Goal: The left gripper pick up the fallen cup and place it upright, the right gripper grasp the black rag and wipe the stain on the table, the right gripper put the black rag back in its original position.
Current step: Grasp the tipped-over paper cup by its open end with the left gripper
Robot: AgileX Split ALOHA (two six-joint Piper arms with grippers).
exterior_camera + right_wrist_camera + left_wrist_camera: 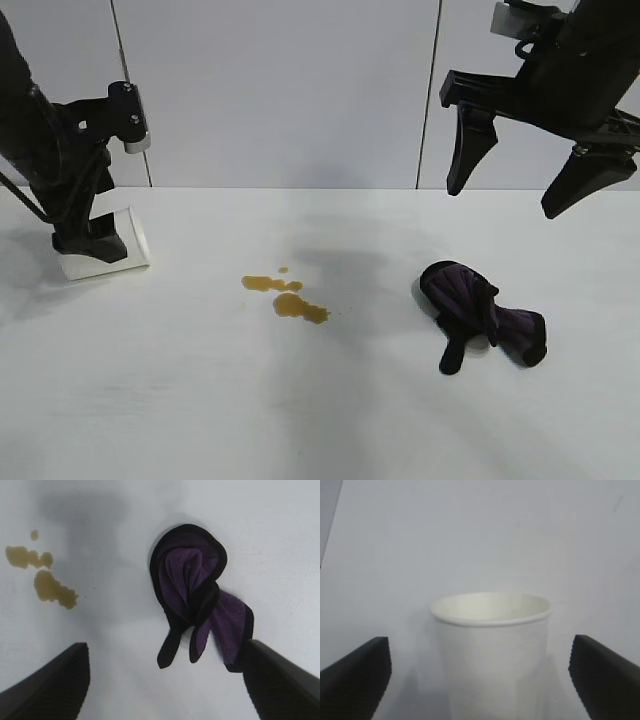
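The left claw (92,243) straddles the fallen cup (118,245) near the counter's (330,420) left edge, fingers spread, not yet clamped. Next it should close and tip the cup upright. The right claw (520,175) hovers released above the black rag (480,312); the stain (287,297) remains mid-counter.

On my exterior feed the table (320,420) is a flat matte white, with soft grey shadow across its middle. The stain (287,297) reads amber-brown, two larger blobs and a tiny drop of the same tone. I see the black rag (480,312) as black at its edges and strap, with dark purple ribbed patches across its folds. The cup (108,245) is plain white, no print on it. My left gripper (90,243) is solid black with a small white block by the wrist; my right gripper (520,168) is black too. The wall panels (280,90) behind are pale grey-white with thin dark seams.
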